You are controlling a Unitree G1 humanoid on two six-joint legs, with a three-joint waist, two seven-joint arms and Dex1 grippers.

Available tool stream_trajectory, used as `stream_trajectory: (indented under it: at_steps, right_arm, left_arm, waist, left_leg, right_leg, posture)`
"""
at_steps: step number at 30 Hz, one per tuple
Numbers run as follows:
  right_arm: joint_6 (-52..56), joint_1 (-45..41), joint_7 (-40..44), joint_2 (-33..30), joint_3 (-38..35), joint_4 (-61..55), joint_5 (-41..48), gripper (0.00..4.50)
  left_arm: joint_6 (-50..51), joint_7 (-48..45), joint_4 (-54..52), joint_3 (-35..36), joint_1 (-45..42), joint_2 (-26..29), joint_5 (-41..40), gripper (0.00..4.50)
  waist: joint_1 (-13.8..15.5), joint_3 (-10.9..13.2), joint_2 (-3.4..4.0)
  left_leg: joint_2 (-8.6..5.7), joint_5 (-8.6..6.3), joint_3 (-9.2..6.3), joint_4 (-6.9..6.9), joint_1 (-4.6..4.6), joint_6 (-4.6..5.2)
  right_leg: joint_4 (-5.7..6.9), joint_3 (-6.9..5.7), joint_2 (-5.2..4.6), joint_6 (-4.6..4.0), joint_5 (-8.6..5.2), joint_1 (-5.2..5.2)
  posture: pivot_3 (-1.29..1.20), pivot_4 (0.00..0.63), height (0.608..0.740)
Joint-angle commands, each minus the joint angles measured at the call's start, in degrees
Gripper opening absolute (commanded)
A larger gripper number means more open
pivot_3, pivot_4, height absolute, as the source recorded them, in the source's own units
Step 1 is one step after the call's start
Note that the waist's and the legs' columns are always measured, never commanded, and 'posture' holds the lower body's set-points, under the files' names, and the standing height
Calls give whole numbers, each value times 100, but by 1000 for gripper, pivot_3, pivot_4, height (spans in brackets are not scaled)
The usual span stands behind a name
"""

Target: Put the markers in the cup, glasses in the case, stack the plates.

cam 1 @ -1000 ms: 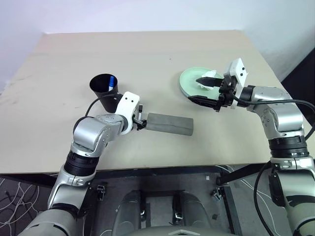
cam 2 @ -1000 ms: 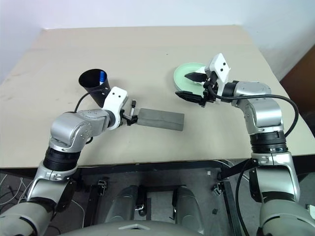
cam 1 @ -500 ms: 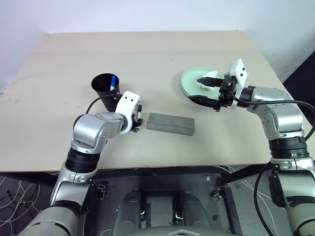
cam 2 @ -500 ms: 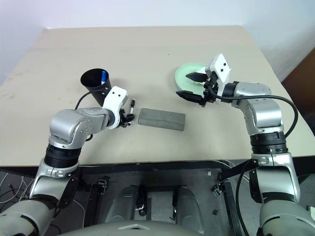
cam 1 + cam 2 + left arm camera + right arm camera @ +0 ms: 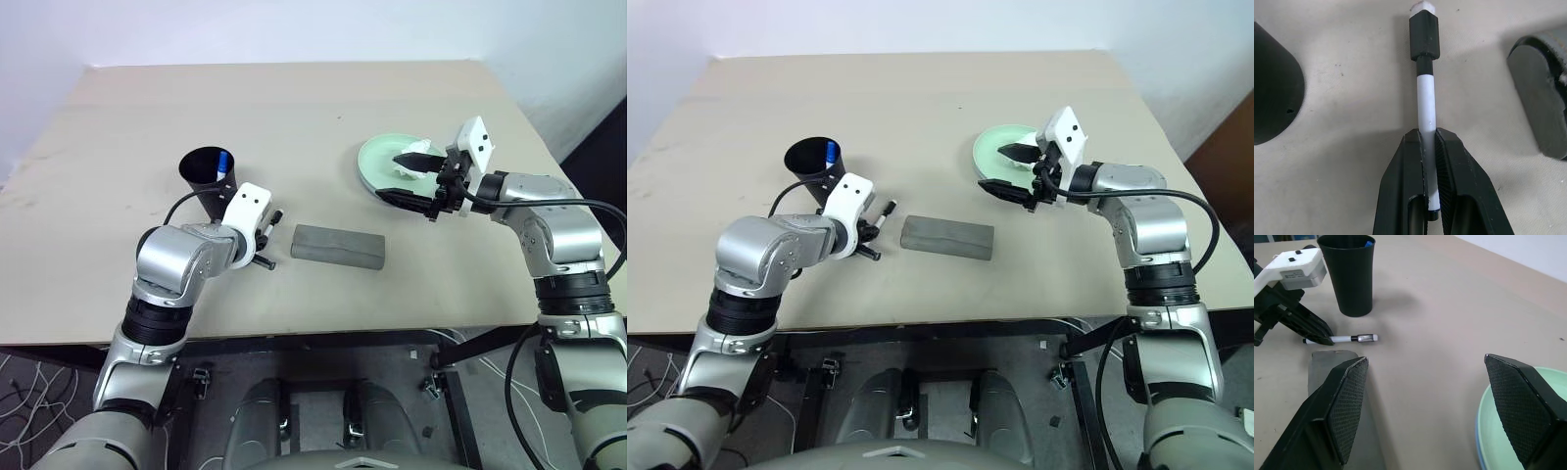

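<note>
Near the table's left side, my left gripper (image 5: 1429, 147) pinches the short white black-capped marker (image 5: 1424, 103), its long axis running on from my fingers. Tall black tapered cup (image 5: 208, 177) stands just beyond, far-left. Right gripper (image 5: 1425, 406) hangs spread.

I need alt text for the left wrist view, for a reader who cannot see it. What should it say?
The left claw is shut on a white marker with a black cap, which lies on the beige table. The black cup is on one side, and the rounded end of the grey case on the other.
</note>
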Motion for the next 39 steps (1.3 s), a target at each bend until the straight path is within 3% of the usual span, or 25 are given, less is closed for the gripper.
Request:
stream_trajectory:
  at_steps: [1,9,14,25,39]
  right_arm:
    - [-107,-175,-28,41,-147,-83,53,4012]
    - [-153,-176,-8,76,-122,-86,13,4012]
    - [-138,-170,-11,96,-135,-144,45,4012]
    - [436,-197,121,140,-362,-473,681,4012]
    - [1080,-15,27,227,-360,-1289,1226,4012]
  left_arm:
    - [-939,-112,-389,-9,-15,99,197,31]
    - [-2945,-675,-808,538,480,-47,91,31]
    - [-4361,-747,-495,1032,604,-282,146,31]
    - [-7121,-994,321,1664,844,-14,607,31]
    - [-8139,-1528,1663,2050,580,74,322,31]
  waist:
    - [7,0,0]
    - [35,0,0]
    - [42,0,0]
    - [43,0,0]
    - [49,0,0]
  left_leg:
    - [-1,0,0,0,0,0]
    - [-3,0,1,-1,-4,0]
    - [-2,-1,1,0,-4,2]
    - [-1,-1,4,0,-4,5]
    - [-1,-3,4,0,-5,8]
  right_leg:
    - [0,0,-1,0,0,0]
    - [-6,1,-6,-1,0,0]
    - [-5,0,-5,-4,2,0]
    - [-5,-2,0,-3,3,0]
    - [-6,-6,0,-1,4,0]
  posture:
    - [0,150,701]
    - [0,150,701]
    - [0,150,701]
    - [0,150,701]
    - [0,150,701]
